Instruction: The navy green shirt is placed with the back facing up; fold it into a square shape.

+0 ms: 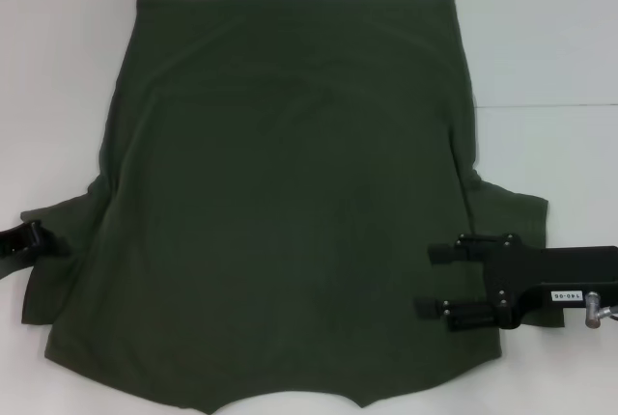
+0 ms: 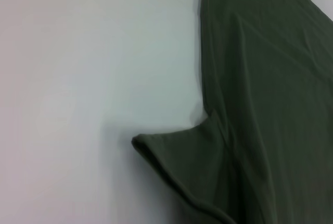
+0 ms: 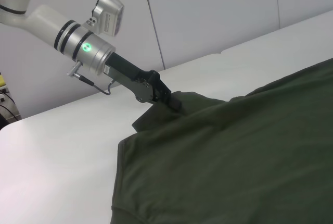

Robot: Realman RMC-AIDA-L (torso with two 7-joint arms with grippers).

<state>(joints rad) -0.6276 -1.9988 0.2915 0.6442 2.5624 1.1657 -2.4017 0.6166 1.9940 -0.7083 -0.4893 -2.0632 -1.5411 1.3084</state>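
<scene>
We find the white table (image 1: 560,39) largely covered by the navy green shirt (image 1: 290,203), spread flat with its plain side up; its near hem is cut off by the frame edge. The right gripper (image 1: 436,282) hovers over the shirt's right sleeve, fingers spread apart and holding nothing. The left gripper (image 1: 39,237) sits at the left sleeve, clenched on its edge.

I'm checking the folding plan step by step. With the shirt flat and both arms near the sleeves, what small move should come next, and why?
Probably the left gripper should pull the left sleeve outward to straighten it. The right gripper sits open above the shirt near the right sleeve, holding nothing, while the left gripper is already at the left sleeve. With both sleeves straight, they could be folded inward.
</scene>
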